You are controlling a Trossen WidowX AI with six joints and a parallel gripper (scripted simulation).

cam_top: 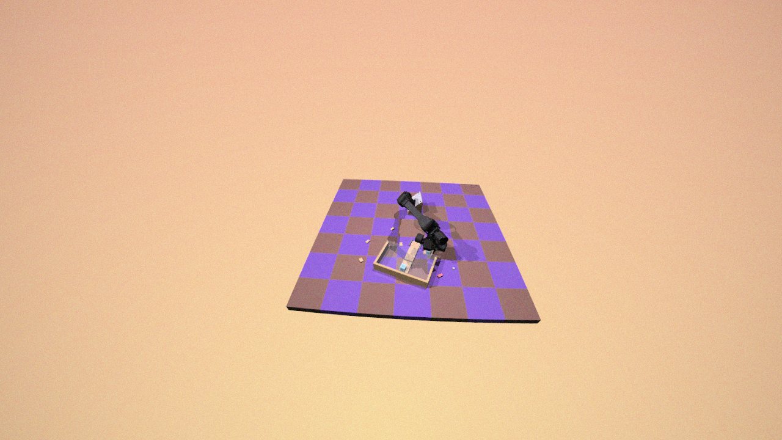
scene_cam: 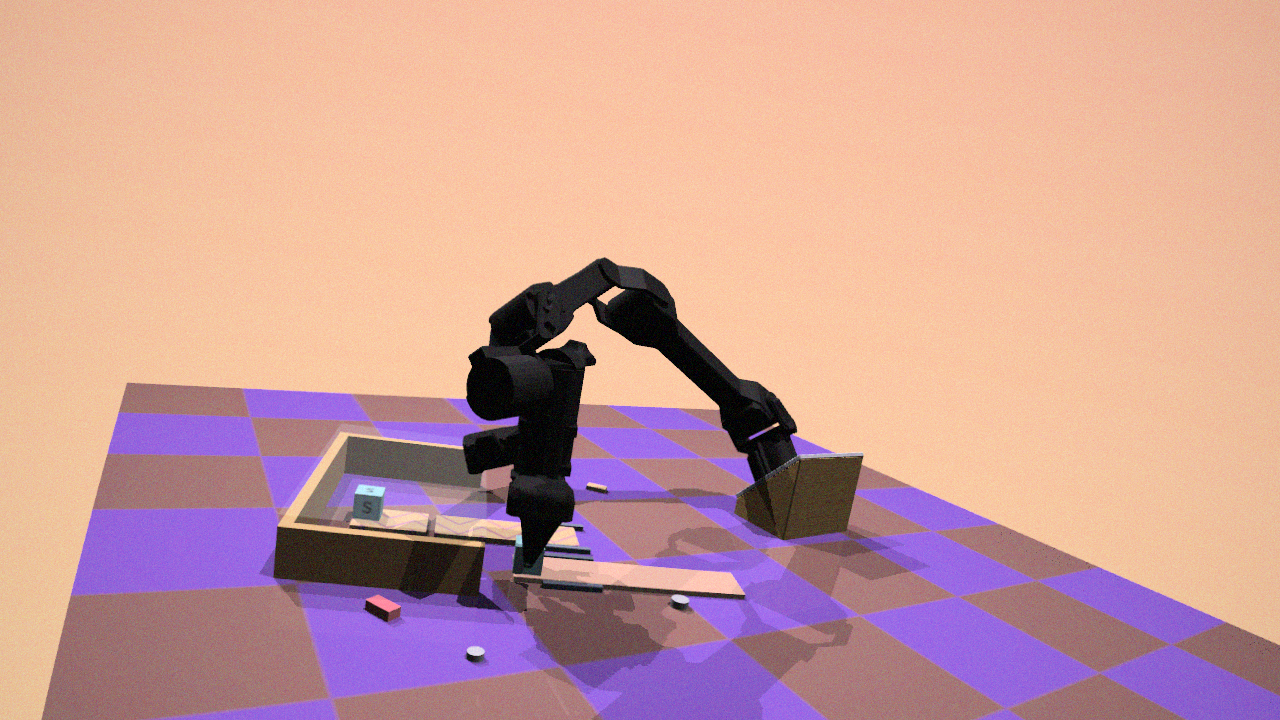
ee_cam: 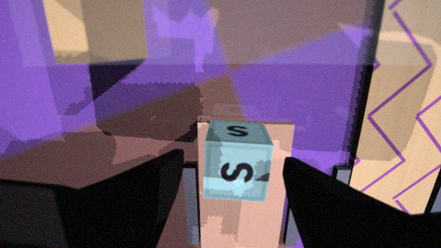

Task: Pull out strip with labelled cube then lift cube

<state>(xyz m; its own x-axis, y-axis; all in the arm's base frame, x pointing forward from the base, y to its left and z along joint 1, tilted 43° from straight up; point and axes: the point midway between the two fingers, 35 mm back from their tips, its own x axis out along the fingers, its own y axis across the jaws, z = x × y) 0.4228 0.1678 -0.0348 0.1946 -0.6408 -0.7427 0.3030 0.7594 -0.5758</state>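
The pale pink strip [scene_cam: 662, 578] [ee_cam: 262, 220] is in one piece and lies outside the box. A light-blue cube [ee_cam: 238, 169] [cam_top: 429, 252] marked S stands on its box-side end; the finger partly hides it in the exterior view. My gripper [ee_cam: 233, 161] [scene_cam: 529, 565] is partly open, one finger on each side of this cube, with a gap at both sides in the wrist view. The zigzag-patterned strip [scene_cam: 474, 528] [ee_cam: 396, 86] has a break across it. A second light-blue S cube [scene_cam: 368, 501] [cam_top: 403, 267] stands on its far piece inside the box.
The wooden-walled box [scene_cam: 380, 559] [cam_top: 401, 275] has a see-through cover. Dark guide rails [scene_cam: 572, 587] [ee_cam: 191, 207] flank the strips. A red block [scene_cam: 383, 608] [cam_top: 440, 275] and grey discs [scene_cam: 475, 653] [scene_cam: 680, 601] lie nearby. A small wooden piece [scene_cam: 597, 487] lies behind the arm.
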